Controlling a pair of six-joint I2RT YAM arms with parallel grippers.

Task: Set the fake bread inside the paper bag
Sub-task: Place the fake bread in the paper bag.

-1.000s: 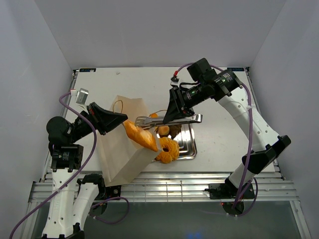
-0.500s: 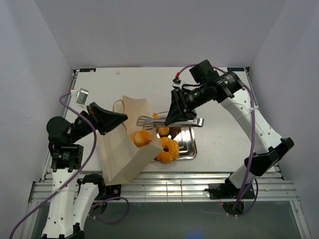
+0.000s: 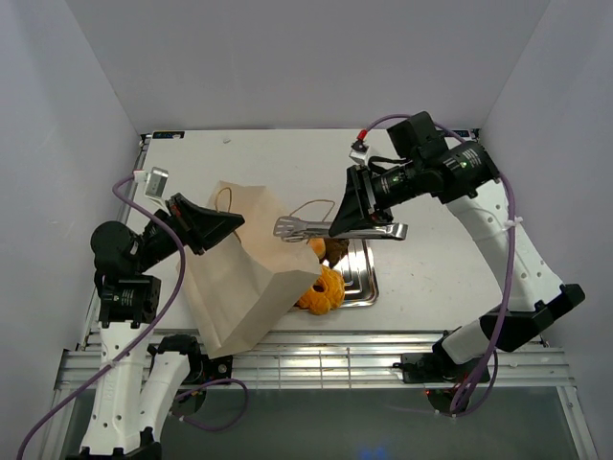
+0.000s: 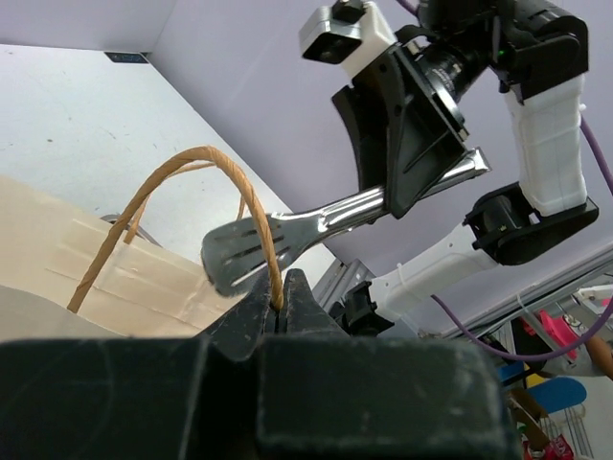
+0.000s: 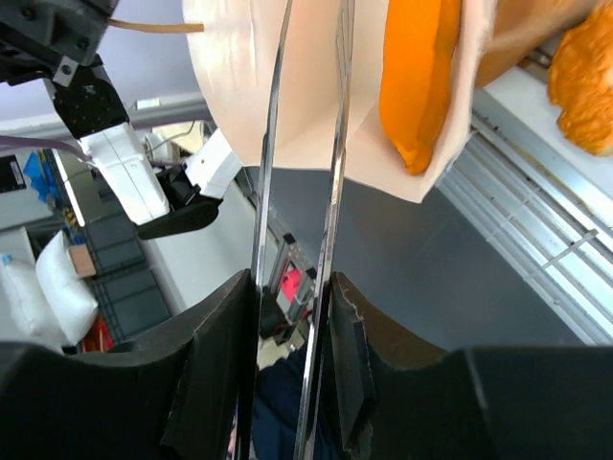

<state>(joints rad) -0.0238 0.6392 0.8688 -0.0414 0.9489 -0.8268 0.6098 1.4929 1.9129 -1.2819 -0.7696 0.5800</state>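
Peeking from the tilted paper bag (image 3: 239, 278), only one end of a glossy orange loaf (image 5: 417, 86) shows; cream paper hides the rest. Left gripper (image 4: 278, 309) pinches the brown cord handle (image 4: 192, 168). Right gripper (image 5: 292, 287) clamps steel tongs (image 4: 306, 225), blades narrow. Bumpy ring doughnut (image 3: 326, 287) lies on the shiny tray (image 3: 364, 283), just beside the bag's mouth.

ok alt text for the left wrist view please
The left gripper pinches the brown cord handle of the paper bag. Beyond it, the right gripper holds metal tongs out over the bag.
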